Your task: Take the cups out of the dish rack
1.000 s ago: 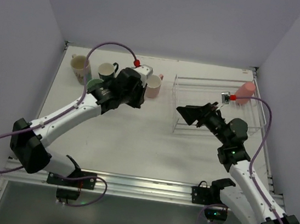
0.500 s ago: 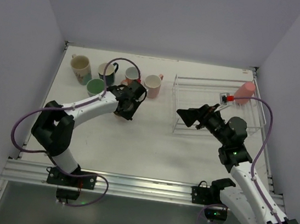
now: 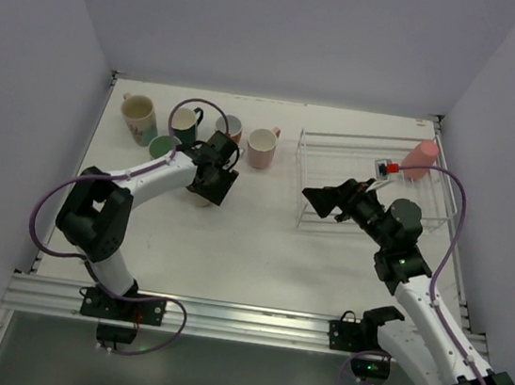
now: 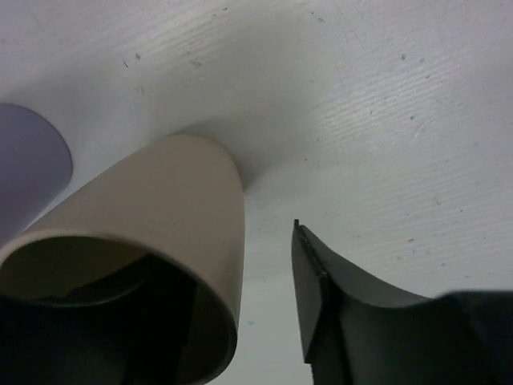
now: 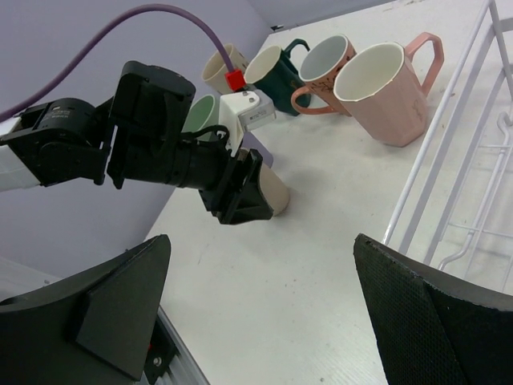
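My left tool stands partly open over the cream tumbler on the surface near the other mugs, one finger seemingly inside it, the outer one clear. Withdrawing crooked could hook the rim and topple it. My right tool gapes empty by the dish rack

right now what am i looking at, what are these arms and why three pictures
Two robot arms are bolted at the near edge of a table. One picture looks down from above; the other two come from cameras on each wrist. At the back left stand five cups, and a pink tumbler sits in the wire dish rack. The left gripper straddles the rim of a beige cup on the table, its outer finger apart from it. The right gripper hangs open and empty by the rack.
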